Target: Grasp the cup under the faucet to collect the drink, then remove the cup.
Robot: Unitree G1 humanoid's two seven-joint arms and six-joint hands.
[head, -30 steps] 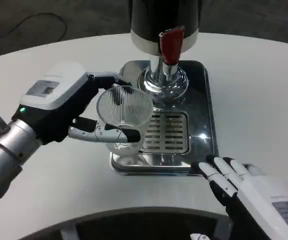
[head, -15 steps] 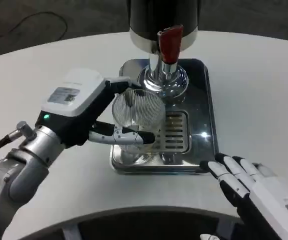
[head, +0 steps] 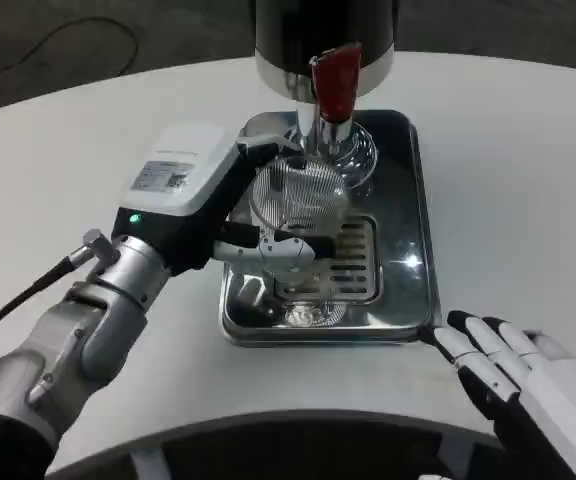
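Right hand (head: 528,385) is held in the air above the near table (head: 528,180) edge, fingers apart, holding nothing, its fingertips beside the tray's near right corner. Left hand (head: 208,205) grips the clear ribbed cup (head: 298,205) over the steel drip tray (head: 420,240), directly below the red-handled faucet (head: 333,85) of the black dispenser (head: 298,30).
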